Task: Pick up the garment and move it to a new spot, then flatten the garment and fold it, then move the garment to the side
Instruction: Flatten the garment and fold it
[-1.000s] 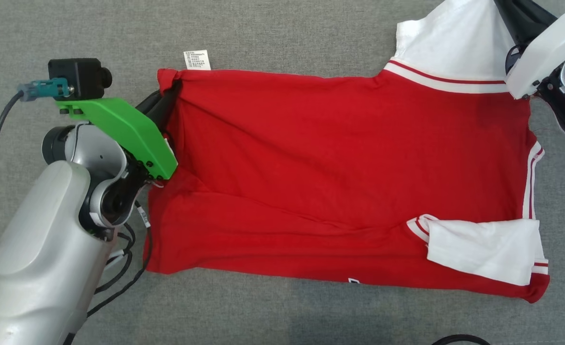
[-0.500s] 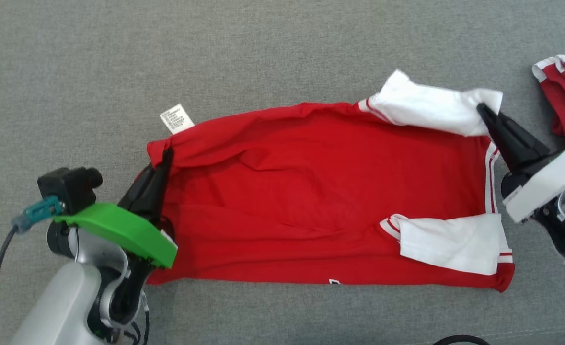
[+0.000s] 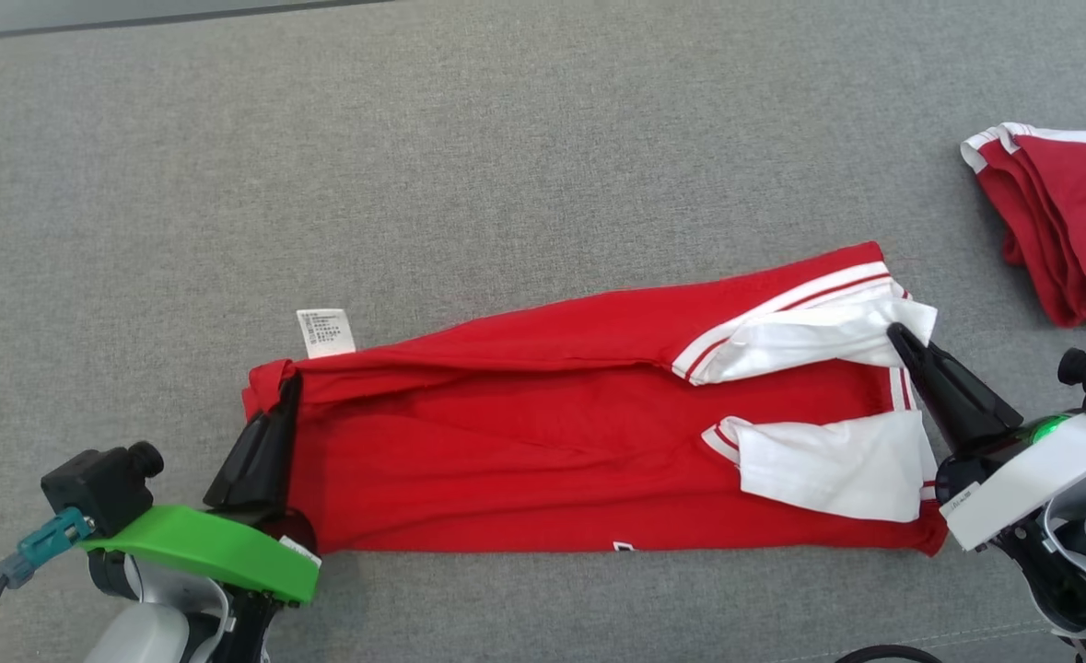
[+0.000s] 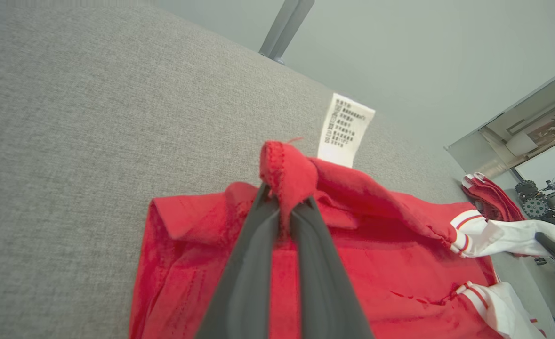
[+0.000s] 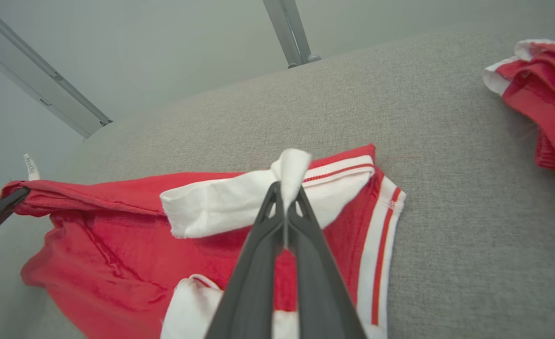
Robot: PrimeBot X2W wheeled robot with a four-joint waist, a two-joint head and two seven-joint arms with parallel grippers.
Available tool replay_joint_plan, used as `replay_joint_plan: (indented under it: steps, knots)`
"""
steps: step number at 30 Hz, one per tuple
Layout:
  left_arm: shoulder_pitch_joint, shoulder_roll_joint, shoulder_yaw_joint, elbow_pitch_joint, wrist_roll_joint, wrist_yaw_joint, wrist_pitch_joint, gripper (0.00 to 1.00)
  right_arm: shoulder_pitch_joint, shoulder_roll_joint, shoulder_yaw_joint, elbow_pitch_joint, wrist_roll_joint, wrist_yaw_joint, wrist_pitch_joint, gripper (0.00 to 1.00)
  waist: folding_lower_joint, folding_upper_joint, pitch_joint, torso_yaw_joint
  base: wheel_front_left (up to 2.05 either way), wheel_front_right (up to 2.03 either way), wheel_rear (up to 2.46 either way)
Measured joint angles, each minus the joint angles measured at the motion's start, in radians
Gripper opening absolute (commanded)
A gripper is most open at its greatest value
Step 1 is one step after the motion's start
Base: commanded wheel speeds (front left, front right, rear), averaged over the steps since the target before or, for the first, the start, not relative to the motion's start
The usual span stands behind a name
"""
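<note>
Left hand (image 3: 288,385) and right hand (image 3: 894,331), pinching the garment (image 3: 524,442), have folded its far half forward.

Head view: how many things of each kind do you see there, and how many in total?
Red-and-white garments: 2 (spread garment; folded garment at the right edge)
Grippers: 2 (left gripper and right gripper, each shut on the spread garment)
Total: 4

Grey fabric surface (image 3: 506,166), pale wall (image 4: 423,56)
</note>
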Motion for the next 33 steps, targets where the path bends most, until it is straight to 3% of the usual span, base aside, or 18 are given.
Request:
replay_joint_plan:
  steps: [11, 18, 21, 22, 23, 24, 26, 27, 28, 33]
  knots:
    - [0.041, 0.032, -0.014, 0.050, 0.018, -0.050, -0.032, 0.02, 0.130, 0.081, -0.104, -0.058, -0.062, 0.000, 0.090, 0.00, 0.0000, 0.0000, -0.021, -0.002, 0.00, 0.00, 0.00]
    - [0.054, 0.015, -0.022, 0.123, 0.019, -0.085, -0.065, 0.07, 0.167, 0.124, -0.119, -0.042, -0.114, 0.000, 0.137, 0.00, 0.0000, 0.0000, -0.028, 0.002, 0.00, 0.00, 0.00]
    - [0.057, 0.001, -0.025, 0.154, 0.020, -0.096, -0.075, 0.25, 0.170, 0.126, -0.124, -0.026, -0.140, 0.000, 0.153, 0.00, 0.0000, 0.0000, -0.036, 0.004, 0.00, 0.00, 0.00]
    - [0.058, -0.001, -0.026, 0.165, 0.021, -0.098, -0.079, 0.45, 0.174, 0.128, -0.125, -0.019, -0.149, 0.000, 0.155, 0.00, 0.0000, 0.0000, -0.038, 0.005, 0.00, 0.00, 0.00]
    - [0.059, -0.003, -0.025, 0.178, 0.024, -0.102, -0.083, 0.84, 0.178, 0.129, -0.125, -0.010, -0.157, 0.000, 0.160, 0.00, 0.0000, 0.0000, -0.041, 0.006, 0.00, 0.00, 0.00]
    - [0.060, -0.007, -0.023, 0.190, 0.029, -0.103, -0.089, 1.00, 0.182, 0.131, -0.125, -0.003, -0.166, 0.000, 0.162, 0.08, 0.0000, 0.0000, -0.044, 0.008, 0.00, 0.00, 0.00]
    - [0.062, -0.018, -0.024, 0.208, 0.033, -0.105, -0.095, 1.00, 0.183, 0.137, -0.125, 0.009, -0.185, 0.000, 0.164, 0.47, 0.0000, 0.0000, -0.049, 0.011, 0.00, 0.00, 0.00]
    - [0.065, -0.025, -0.026, 0.219, 0.037, -0.109, -0.098, 1.00, 0.184, 0.140, -0.125, 0.017, -0.192, 0.000, 0.164, 0.86, 0.0000, 0.0000, -0.052, 0.012, 0.00, 0.00, 0.00]
    - [0.066, -0.031, -0.027, 0.226, 0.038, -0.110, -0.098, 1.00, 0.185, 0.142, -0.127, 0.024, -0.196, 0.000, 0.164, 1.00, 0.0000, 0.0000, -0.055, 0.013, 0.00, 0.00, 0.00]
    - [0.087, -0.058, 0.000, 0.253, 0.087, -0.098, -0.109, 1.00, 0.204, 0.152, -0.147, 0.060, -0.223, 0.000, 0.161, 1.00, 0.0000, 0.0000, -0.075, 0.020, 0.00, 0.00, 0.00]
